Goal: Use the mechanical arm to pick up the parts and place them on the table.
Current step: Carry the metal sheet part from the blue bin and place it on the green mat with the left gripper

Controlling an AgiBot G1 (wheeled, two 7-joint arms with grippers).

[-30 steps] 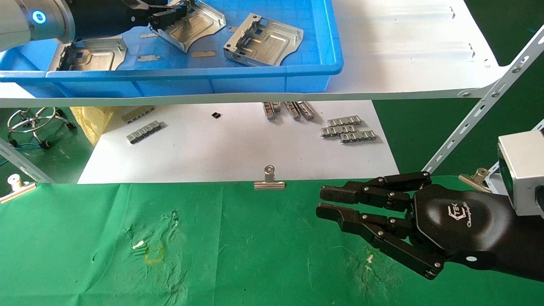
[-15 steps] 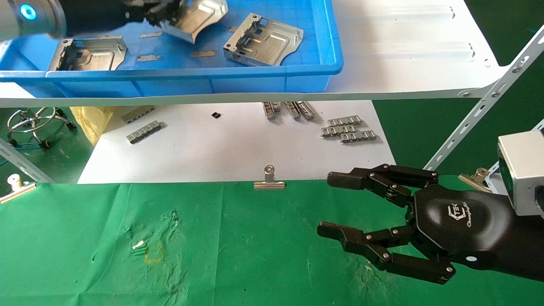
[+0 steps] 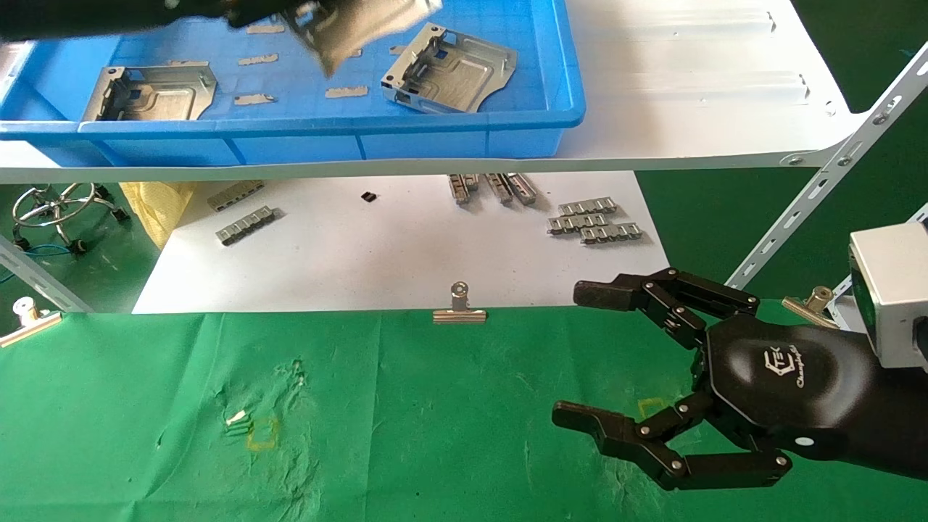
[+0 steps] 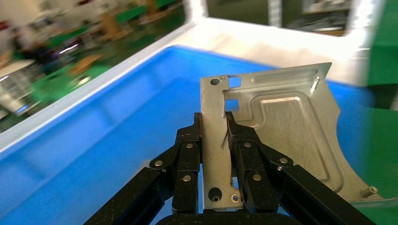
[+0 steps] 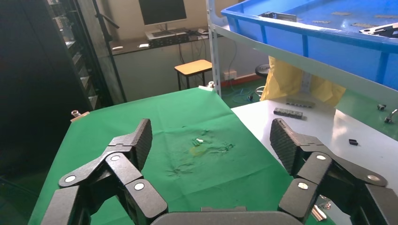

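The left gripper [image 4: 220, 140], a glossy black jointed hand with silver rivets, is lifted above the blue plastic tray [image 3: 464, 119] at about 11 o'clock in the head view. Its fingers [image 4: 187, 154] are closed tight from both sides on the folded edge of a silver stamped sheet-metal bracket [image 4: 277, 126], which it holds clear of the tray floor; in the head view this held part [image 3: 355, 25] appears blurred at the top edge.

2 more silver brackets lie inside the tray: 1 at the tray's 9 o'clock side [image 3: 152, 90] and 1 toward its 3 o'clock side [image 3: 453, 69]. Small flat metal slivers [image 3: 346, 92] lie on the tray floor between them.

The right gripper [image 3: 580, 359], a black hand with a white-logo palm shell, hovers over the bright green cloth table [image 3: 399, 435] at about 4 o'clock, its jaws spread wide and holding nothing; the right wrist view shows both fingers [image 5: 136, 140] well apart over the cloth.

Grey ridged metal strips [image 3: 594, 220] rest on the white board [image 3: 406, 254] below the tray shelf, and a silver binder clip [image 3: 460, 308] sits at the cloth's far edge.
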